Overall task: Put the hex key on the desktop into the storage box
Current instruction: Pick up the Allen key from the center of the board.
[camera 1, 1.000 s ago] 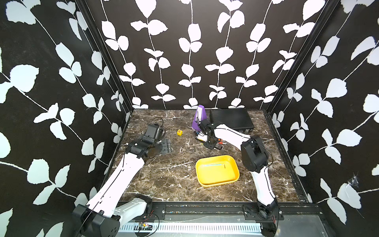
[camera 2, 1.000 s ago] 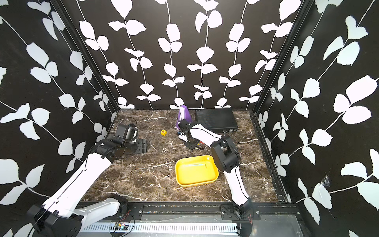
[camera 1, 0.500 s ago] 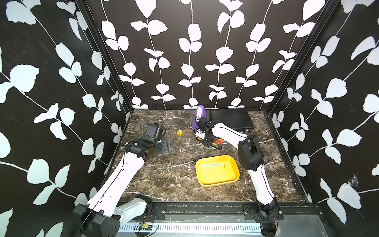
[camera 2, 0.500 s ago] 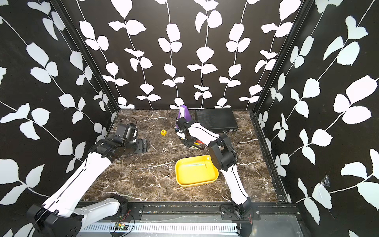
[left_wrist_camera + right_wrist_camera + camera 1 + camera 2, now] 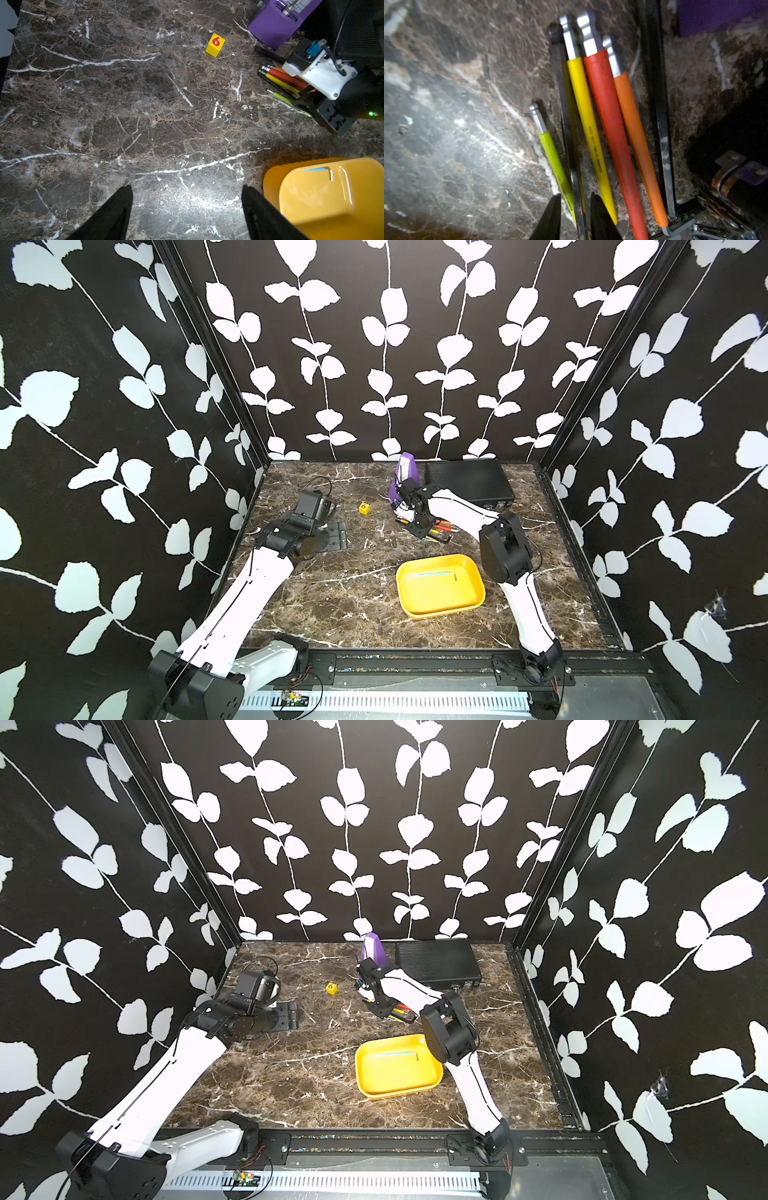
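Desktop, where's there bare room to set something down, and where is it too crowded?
Biggest bare patch: the middle of the desktop, bordered by the yellow cube, the black plate and the yellow tray. The strip in front of the tray is also bare. Crowded: back right, where the hex keys, right gripper, purple box and black case bunch up.

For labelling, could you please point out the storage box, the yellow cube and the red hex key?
storage box (image 5: 436, 593): in a top view, bare floor.
yellow cube (image 5: 216, 42): left wrist view, numbered face.
red hex key (image 5: 608, 116): right wrist view, red sleeve.
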